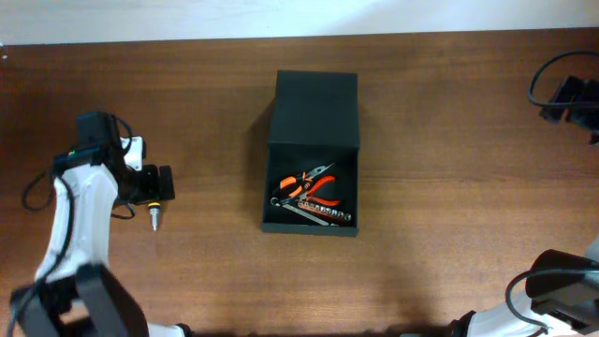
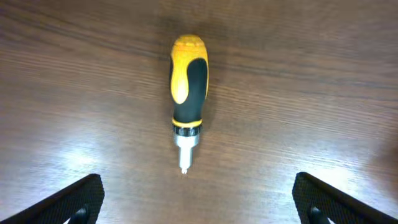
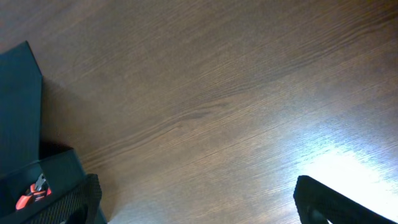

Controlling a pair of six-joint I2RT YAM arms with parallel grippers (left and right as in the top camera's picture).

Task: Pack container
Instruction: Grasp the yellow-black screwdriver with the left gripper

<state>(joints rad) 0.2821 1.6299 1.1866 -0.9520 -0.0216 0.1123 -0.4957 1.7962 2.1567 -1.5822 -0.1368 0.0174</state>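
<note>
The container (image 1: 266,187) is a dark box in the middle of the table, its flap lid (image 1: 315,108) open toward the far side. Inside lie orange-handled pliers (image 1: 310,186) and a rail of metal bits (image 1: 323,215). A stubby yellow-and-black screwdriver (image 2: 188,93) lies on the table at the left, tip toward the front edge. My left gripper (image 2: 198,202) is wide open and empty above it, and it also shows in the overhead view (image 1: 154,184). My right gripper (image 3: 196,205) is open and empty over bare wood, right of the container (image 3: 18,106).
The table is dark brown wood (image 1: 449,168). The right arm (image 1: 562,285) sits at the bottom right corner, and cables and my right gripper at the far right edge. The pliers' tip (image 3: 31,191) shows in the right wrist view.
</note>
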